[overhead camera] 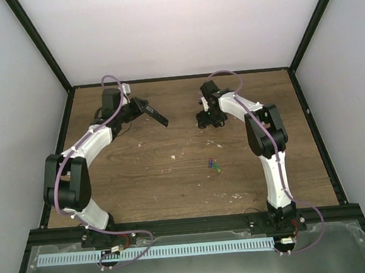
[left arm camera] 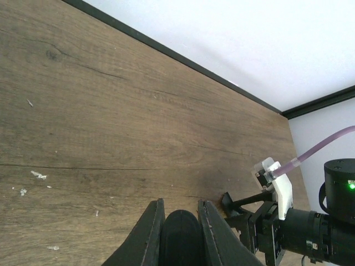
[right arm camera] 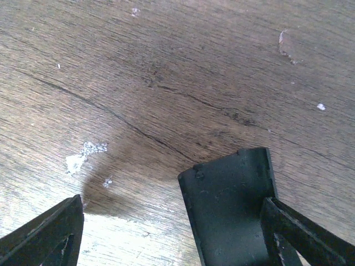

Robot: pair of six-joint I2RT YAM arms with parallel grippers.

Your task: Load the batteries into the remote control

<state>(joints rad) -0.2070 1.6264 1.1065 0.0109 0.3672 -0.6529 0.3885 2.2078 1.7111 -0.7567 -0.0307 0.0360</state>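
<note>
The remote control point(overhead camera: 158, 115), a slim black bar, is held in the air at the back left by my left gripper point(overhead camera: 138, 107). In the left wrist view the fingers point(left arm camera: 145, 233) are shut on its rounded black end point(left arm camera: 180, 238). The two batteries lie on the table near the middle, blue-purple point(overhead camera: 211, 162) and green point(overhead camera: 217, 168), side by side. My right gripper point(overhead camera: 209, 120) hovers low at the back right, jaws wide apart point(right arm camera: 169, 205). A flat black cover-like piece point(right arm camera: 227, 216) lies against its right finger point(right arm camera: 302, 235); I cannot tell whether it rests on the table.
Pale specks of debris point(overhead camera: 174, 157) dot the wooden table point(overhead camera: 174, 188). A black frame rail point(overhead camera: 178, 78) runs along the back edge, with white walls behind and at the sides. My right arm point(left arm camera: 310, 227) shows in the left wrist view, close to the remote's end.
</note>
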